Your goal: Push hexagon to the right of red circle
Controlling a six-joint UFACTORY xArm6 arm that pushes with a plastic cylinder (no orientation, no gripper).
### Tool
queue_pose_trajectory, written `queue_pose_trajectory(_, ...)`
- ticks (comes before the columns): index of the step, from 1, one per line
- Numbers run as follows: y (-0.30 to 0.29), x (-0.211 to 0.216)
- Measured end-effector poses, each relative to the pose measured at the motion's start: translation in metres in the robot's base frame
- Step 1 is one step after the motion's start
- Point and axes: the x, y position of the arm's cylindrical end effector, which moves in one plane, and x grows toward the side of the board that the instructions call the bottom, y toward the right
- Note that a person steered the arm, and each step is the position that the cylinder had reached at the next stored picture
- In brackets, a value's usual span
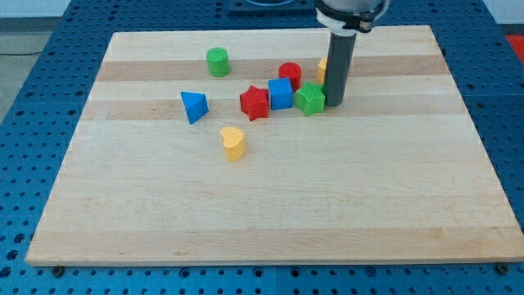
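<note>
The red circle [290, 74] stands near the board's top middle. A yellow block [322, 69], probably the hexagon, sits just to its right, mostly hidden behind my rod. My tip [335, 104] rests on the board below that yellow block, touching the right side of the green star-shaped block [310, 98]. A blue cube [280, 93] sits below the red circle and a red star [255, 102] lies to its left.
A green cylinder [217, 61] stands at the upper left. A blue triangle [194, 106] lies left of the red star. A yellow heart [233, 142] lies below them. The wooden board [270, 205] sits on a blue perforated table.
</note>
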Motion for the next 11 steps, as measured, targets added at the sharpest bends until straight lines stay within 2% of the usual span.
queue_pose_trajectory(2, -0.003, 0.000)
queue_pose_trajectory(3, 0.043, -0.010)
queue_pose_trajectory(4, 0.060, -0.033)
queue_pose_trajectory(5, 0.056, -0.065)
queue_pose_trajectory(6, 0.035, -0.079)
queue_pose_trajectory(7, 0.013, -0.079)
queue_pose_trajectory(11, 0.002, -0.063)
